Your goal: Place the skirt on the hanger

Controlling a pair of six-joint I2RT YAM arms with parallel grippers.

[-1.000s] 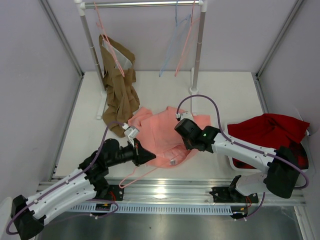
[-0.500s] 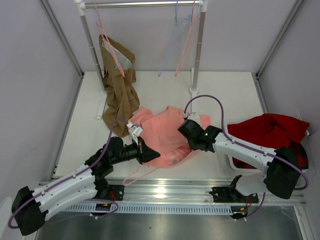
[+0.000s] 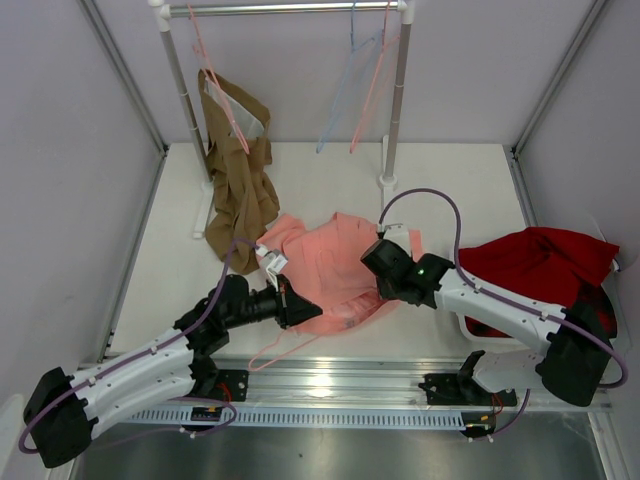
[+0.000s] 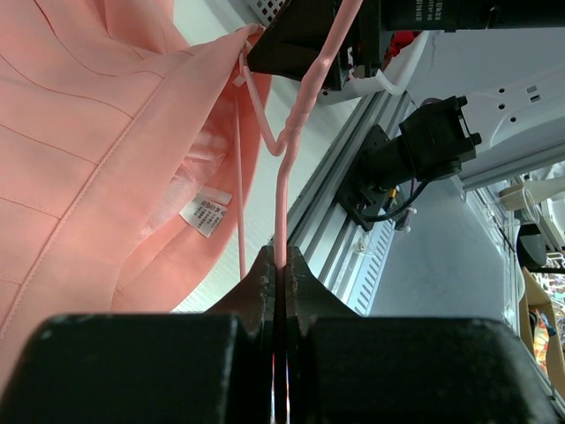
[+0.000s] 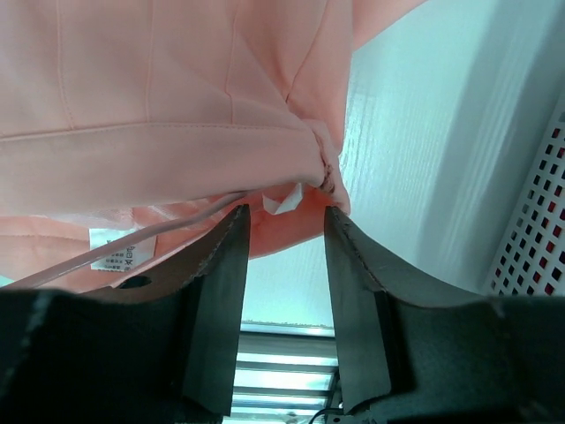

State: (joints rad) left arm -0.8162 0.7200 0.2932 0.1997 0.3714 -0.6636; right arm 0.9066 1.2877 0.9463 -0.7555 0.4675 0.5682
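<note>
The salmon-pink skirt (image 3: 335,262) lies crumpled on the white table between the two arms. My left gripper (image 3: 312,308) is at its front-left edge, shut on the thin pink wire of the hanger (image 4: 282,190). The wire runs up from the fingers to a bend beside the skirt (image 4: 88,150) and its white label (image 4: 205,215). Part of the hanger (image 3: 285,343) loops out near the front edge. My right gripper (image 3: 383,297) stands open at the skirt's front-right edge. In the right wrist view the skirt's hem (image 5: 177,97) hangs just above the right gripper (image 5: 284,216), nothing pinched.
A brown garment (image 3: 240,190) hangs on the rack (image 3: 397,100) at the back left. A pale blue hanger (image 3: 345,90) and another pink one hang from the rail. A dark red cloth (image 3: 540,262) fills a white basket at the right. A metal rail (image 3: 330,378) borders the front.
My right gripper has opened and let go of the skirt's edge, shifting slightly right. The left gripper, still shut on the hanger, pushed a little right toward the skirt.
</note>
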